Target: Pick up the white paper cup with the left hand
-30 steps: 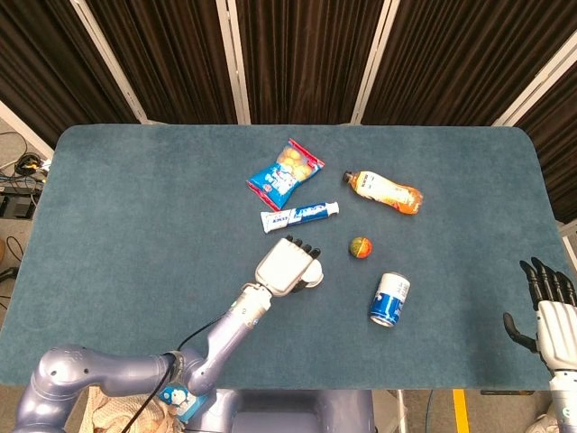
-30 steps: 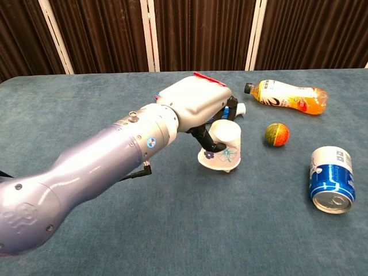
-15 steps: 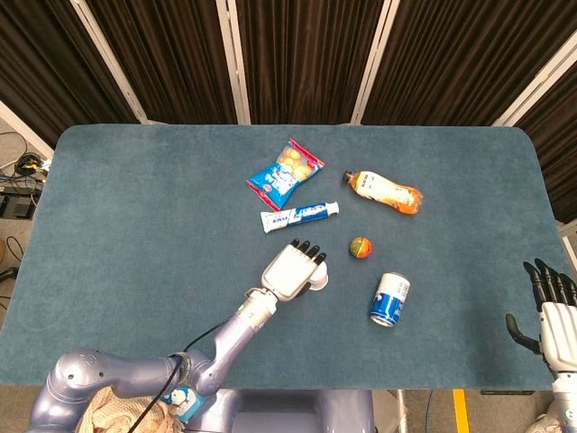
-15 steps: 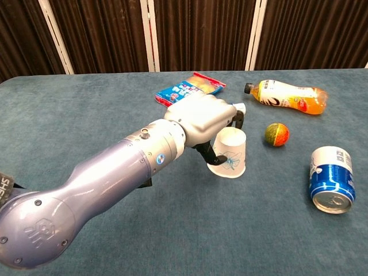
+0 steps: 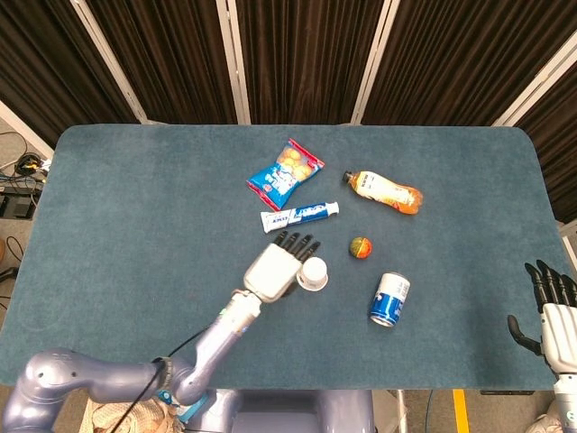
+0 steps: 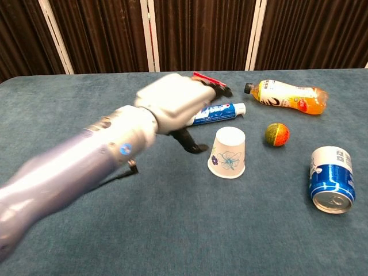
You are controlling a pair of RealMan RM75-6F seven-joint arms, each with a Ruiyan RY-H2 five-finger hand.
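Observation:
The white paper cup (image 5: 313, 273) (image 6: 227, 153) stands upside down on the blue table, its floral print facing the chest camera. My left hand (image 5: 276, 266) (image 6: 171, 104) hovers just to the left of it, fingers spread and holding nothing, with a small gap between thumb and cup in the chest view. My right hand (image 5: 552, 308) hangs off the table's right front corner, fingers apart and empty; only the head view shows it.
A blue can (image 5: 389, 299) (image 6: 330, 179) lies right of the cup, with a small orange-green ball (image 5: 360, 246) (image 6: 276, 134) behind it. A toothpaste tube (image 5: 299, 216), a snack bag (image 5: 285, 173) and an orange drink bottle (image 5: 385, 191) (image 6: 286, 95) lie further back.
The left hand, which gripped the tilted cup, set it down upright on its rim, let go and drew back to the left with fingers spread. The right hand stayed put.

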